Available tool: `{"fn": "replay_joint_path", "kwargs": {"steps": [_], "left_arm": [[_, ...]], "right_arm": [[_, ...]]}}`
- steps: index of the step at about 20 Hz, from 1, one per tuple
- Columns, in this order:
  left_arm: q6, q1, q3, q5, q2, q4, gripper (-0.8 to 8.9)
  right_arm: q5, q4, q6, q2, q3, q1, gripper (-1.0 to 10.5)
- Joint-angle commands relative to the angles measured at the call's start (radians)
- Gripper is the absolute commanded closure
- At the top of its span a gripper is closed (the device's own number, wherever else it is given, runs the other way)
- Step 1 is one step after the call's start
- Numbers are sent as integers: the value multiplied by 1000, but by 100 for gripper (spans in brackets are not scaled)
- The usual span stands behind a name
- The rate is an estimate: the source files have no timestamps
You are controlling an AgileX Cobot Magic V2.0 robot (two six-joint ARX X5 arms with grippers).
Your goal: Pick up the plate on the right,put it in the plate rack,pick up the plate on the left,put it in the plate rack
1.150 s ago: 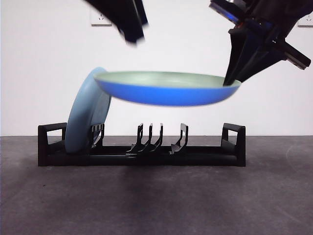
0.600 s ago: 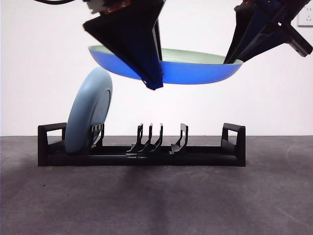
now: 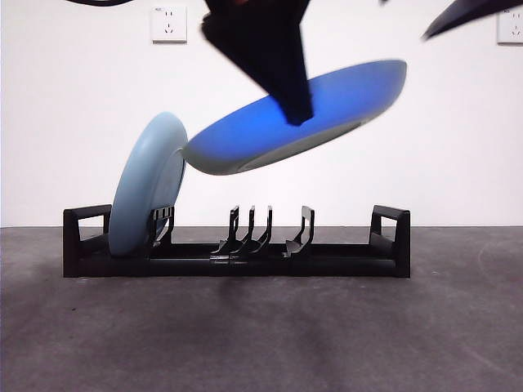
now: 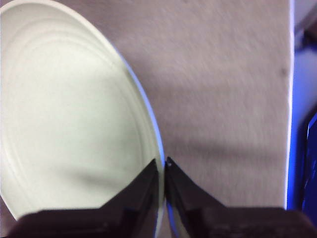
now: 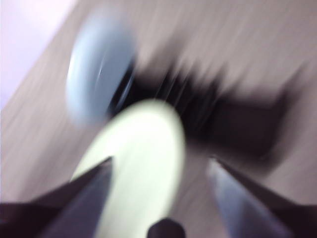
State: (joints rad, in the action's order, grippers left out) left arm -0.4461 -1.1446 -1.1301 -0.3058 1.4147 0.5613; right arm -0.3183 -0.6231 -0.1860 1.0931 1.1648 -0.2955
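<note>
Left gripper (image 4: 161, 171): clamped on blue plate (image 3: 302, 122) rim, now its sole holder, tilted from level and hanging above plate rack (image 3: 237, 245) beside the racked pale plate (image 3: 147, 188); right gripper (image 5: 158, 166): released, jaws wide; handover done, slotting pending.

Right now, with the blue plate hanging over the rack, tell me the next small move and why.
Probably keep tipping the blue plate toward upright and lower it toward the free prongs of the rack. The left claw is shut on its rim, it is tilted above the rack, and the pale plate already stands at one end.
</note>
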Motion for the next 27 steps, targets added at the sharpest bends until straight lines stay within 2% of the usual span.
{"fn": "replay_joint_path", "kwargs": {"steps": [1,5,7,9,18,27], "left_arm": [[111,41,5,72,4,-82,822],[290,202,5,373,4,-307,822],[411,293,5,524,4,-439,822],[524,368,5,599,4,-567,822],[733,511,3,667,55,-826,822],[794,565,3,726,189,-901,822]], "right_arm": [[108,40,12,-82,2,8,570],[260,58,24,-200,2,7,571],[275,52,23,-230,2,7,572],[274,34,23,-248,2,7,572],[273,12,19,-249,2,7,572],[274,14,19,-241,2,7,572]]}}
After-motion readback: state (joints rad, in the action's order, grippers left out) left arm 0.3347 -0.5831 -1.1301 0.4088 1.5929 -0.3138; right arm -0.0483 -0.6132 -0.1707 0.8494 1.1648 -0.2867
